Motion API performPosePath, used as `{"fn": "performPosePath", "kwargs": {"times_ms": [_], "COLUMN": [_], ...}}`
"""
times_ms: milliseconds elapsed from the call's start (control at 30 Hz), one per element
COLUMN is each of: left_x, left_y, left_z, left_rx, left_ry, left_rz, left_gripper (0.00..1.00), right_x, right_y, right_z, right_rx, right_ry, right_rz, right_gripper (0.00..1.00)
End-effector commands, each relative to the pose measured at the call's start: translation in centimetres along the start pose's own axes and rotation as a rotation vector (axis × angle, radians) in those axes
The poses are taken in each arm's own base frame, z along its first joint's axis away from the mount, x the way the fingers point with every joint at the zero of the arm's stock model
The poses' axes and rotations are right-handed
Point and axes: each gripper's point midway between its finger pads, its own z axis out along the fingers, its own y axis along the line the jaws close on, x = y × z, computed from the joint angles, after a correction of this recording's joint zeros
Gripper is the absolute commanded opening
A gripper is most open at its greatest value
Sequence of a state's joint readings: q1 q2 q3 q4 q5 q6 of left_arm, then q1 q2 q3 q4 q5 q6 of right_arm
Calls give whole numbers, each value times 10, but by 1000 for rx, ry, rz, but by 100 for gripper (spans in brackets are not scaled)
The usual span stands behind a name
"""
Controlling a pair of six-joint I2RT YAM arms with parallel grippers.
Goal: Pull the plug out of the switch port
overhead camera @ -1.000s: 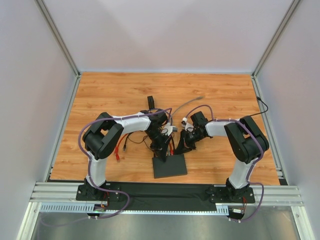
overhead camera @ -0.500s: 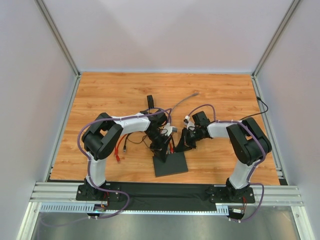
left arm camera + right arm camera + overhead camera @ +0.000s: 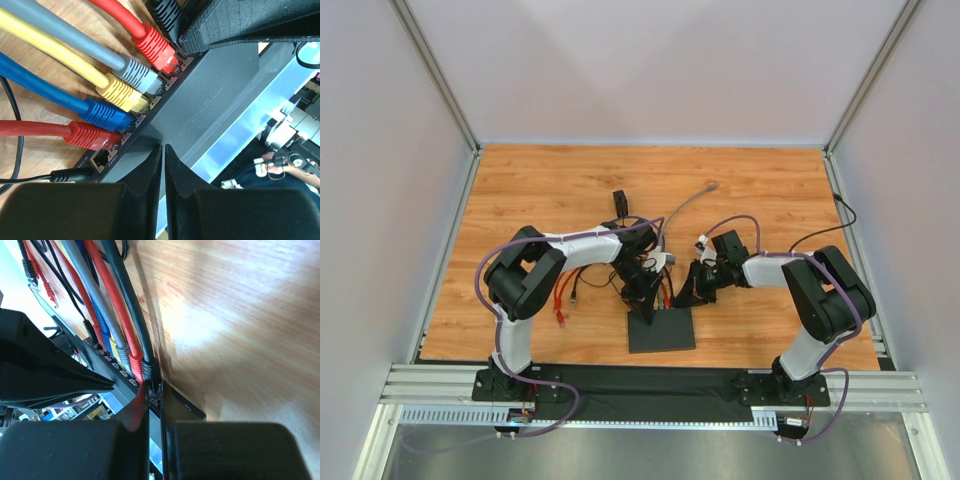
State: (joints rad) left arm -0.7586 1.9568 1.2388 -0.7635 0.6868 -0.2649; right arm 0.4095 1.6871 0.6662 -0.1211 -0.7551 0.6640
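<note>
comparing with a second ago: the right arm's elbow has swung out and back toward the bases, the switch (image 3: 662, 333) has shifted a touch, and the loose grey cable tip (image 3: 708, 187) has slid left. every plug in the row still looks seated, black plug (image 3: 150, 369) included, so my read is nothing pulled yet, only re-bracing. the switch lies flat on the bench (image 3: 540, 180) near its near edge, between the two arms. its long axis runs left-right with a slight tilt. the port row is on the far long edge, so the ports face away from the bases and the cables (image 3: 60, 32) run off far-left. right end effector (image 3: 154, 386) is at the right end of the row, fingers almost together, tips at the black plug's boot; cannot tell if it is pinched. left end effector (image 3: 163, 147) is over the switch top near the row's other end, fingers nearly touching, thin slit, nothing in it.
</note>
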Motion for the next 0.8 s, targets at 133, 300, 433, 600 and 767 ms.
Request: {"fn": "performPosePath", "kwargs": {"times_ms": [133,300,433,600,767], "left_x": [3,5,4,0,-7], "left_y": [38,43,43,33,16], "left_z": [9,9,7,1,-19], "left_rx": [-199,-225,-230,-209,-197], "left_ry": [-28,-20,-25,-52,-90], "left_rz": [57,68,77,103,153], "left_gripper": [14,14,14,14,17], "right_x": [-36,-57,-66,-65,-58], "right_y": [6,3,4,9,26], "right_z": [5,1,-5,-13,-39], "right_rx": [37,117,146,165,191], "right_ry": [-118,-195,-228,-210,-200], "right_rz": [78,65,4,-57,-119], "right_gripper": [0,0,0,0,0]}}
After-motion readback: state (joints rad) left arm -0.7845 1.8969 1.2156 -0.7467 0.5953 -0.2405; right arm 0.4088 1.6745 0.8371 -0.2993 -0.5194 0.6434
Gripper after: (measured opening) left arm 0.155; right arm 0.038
